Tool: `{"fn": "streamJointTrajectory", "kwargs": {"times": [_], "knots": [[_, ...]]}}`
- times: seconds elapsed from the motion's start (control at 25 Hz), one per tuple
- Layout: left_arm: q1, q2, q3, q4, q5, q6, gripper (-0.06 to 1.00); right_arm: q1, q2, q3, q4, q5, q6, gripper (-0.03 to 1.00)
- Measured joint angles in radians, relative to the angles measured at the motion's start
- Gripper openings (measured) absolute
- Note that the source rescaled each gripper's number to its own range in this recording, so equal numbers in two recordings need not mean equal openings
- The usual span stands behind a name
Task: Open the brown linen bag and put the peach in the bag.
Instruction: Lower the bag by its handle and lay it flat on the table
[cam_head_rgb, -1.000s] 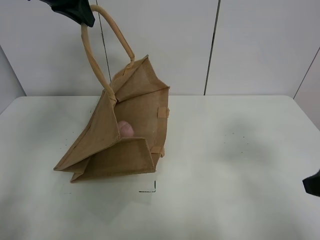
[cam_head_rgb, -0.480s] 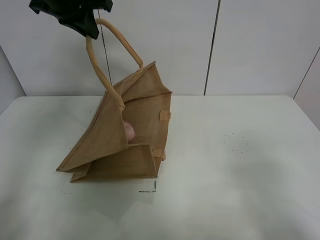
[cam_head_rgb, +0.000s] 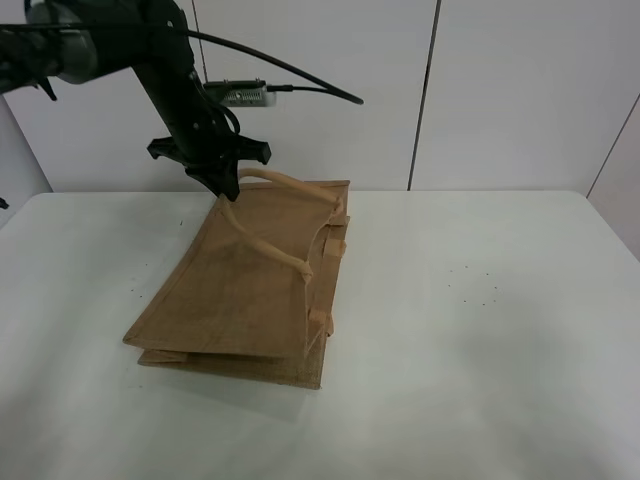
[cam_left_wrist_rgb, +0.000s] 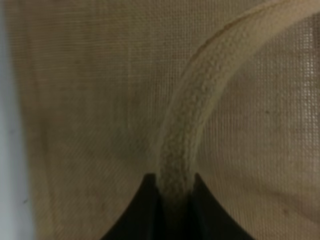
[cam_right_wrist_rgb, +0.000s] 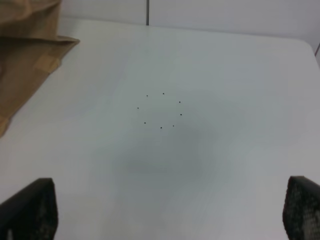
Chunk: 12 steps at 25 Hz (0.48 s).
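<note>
The brown linen bag (cam_head_rgb: 240, 290) lies nearly flat on the white table, its mouth towards the right. My left gripper (cam_head_rgb: 227, 188) is low at the bag's far edge and is shut on one beige rope handle (cam_head_rgb: 270, 245). The left wrist view shows the fingers (cam_left_wrist_rgb: 150, 210) pinching that handle (cam_left_wrist_rgb: 200, 100) over the bag's cloth (cam_left_wrist_rgb: 90, 100). The peach is hidden; no part of it shows in any view. My right gripper (cam_right_wrist_rgb: 165, 207) is open and empty over bare table, out of the exterior view. A corner of the bag (cam_right_wrist_rgb: 25, 50) shows in the right wrist view.
The white table (cam_head_rgb: 480, 380) has a faint ring of small dark dots (cam_head_rgb: 478, 285) right of the bag, also in the right wrist view (cam_right_wrist_rgb: 160, 110). A white panelled wall stands behind the table. The left arm's cable loops above the bag.
My left gripper has come down with the handle, and the raised bag has collapsed flat. The peach, seen in the open mouth before, no longer shows.
</note>
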Motion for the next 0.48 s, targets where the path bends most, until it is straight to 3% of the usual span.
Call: {"fn": "streamJointTrajectory", "kwargs": {"times": [0.08, 0.28, 0.36, 0.48], "knots": [[0.0, 0.039, 0.0, -0.014, -0.019, 0.01, 0.12, 0.0, 0.0, 0.0, 0.0, 0.0, 0.0, 1.0], [0.0, 0.111, 0.0, -0.029, -0.038, 0.015, 0.66, 0.0, 0.0, 0.0, 0.0, 0.0, 0.0, 1.0], [0.0, 0.138, 0.0, -0.029, -0.039, 0.015, 0.77, 0.0, 0.0, 0.0, 0.0, 0.0, 0.0, 1.0], [0.0, 0.151, 0.001, -0.029, -0.034, 0.015, 0.81, 0.0, 0.0, 0.0, 0.0, 0.0, 0.0, 1.0]]}}
